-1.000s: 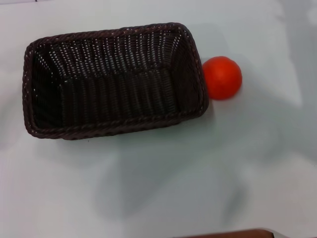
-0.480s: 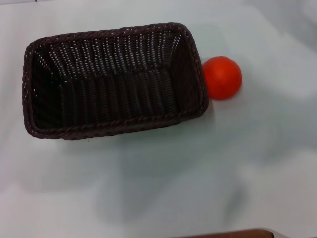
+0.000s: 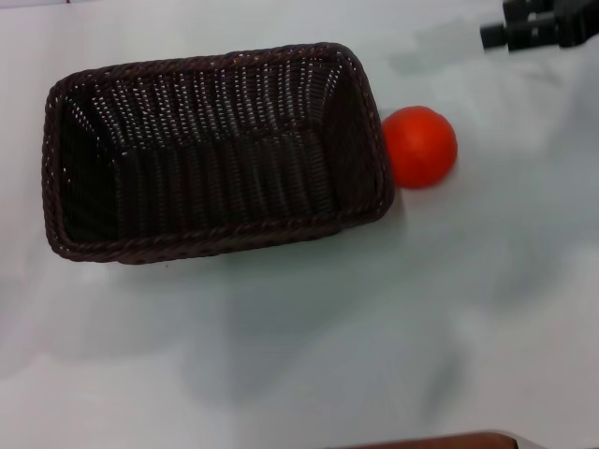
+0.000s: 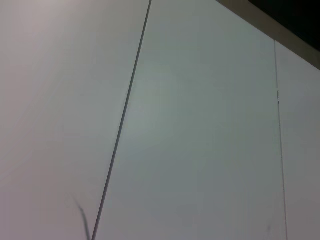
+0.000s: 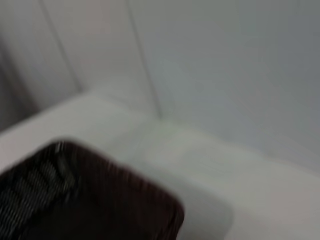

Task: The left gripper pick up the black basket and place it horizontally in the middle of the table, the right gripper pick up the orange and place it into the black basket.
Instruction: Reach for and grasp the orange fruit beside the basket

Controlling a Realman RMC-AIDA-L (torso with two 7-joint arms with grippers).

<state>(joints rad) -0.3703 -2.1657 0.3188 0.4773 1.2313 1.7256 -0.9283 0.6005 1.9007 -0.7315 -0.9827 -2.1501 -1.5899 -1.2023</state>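
The black basket [image 3: 215,150] lies lengthwise across the left and middle of the table [image 3: 374,327], open side up and empty. The orange [image 3: 419,147] rests on the table just off the basket's right end, almost touching it. A black part of my right gripper [image 3: 524,26] shows at the far right corner, above and beyond the orange and apart from it. A blurred corner of the basket [image 5: 75,200] shows in the right wrist view. My left gripper is out of view; its wrist view holds only pale panels.
A brown edge [image 3: 440,441] shows at the near side of the table. A pale panelled wall with a dark seam [image 4: 125,110] fills the left wrist view. Bare tabletop lies in front of the basket and to the orange's right.
My right gripper has come into the head view at the far right corner. The basket and the orange have not moved.
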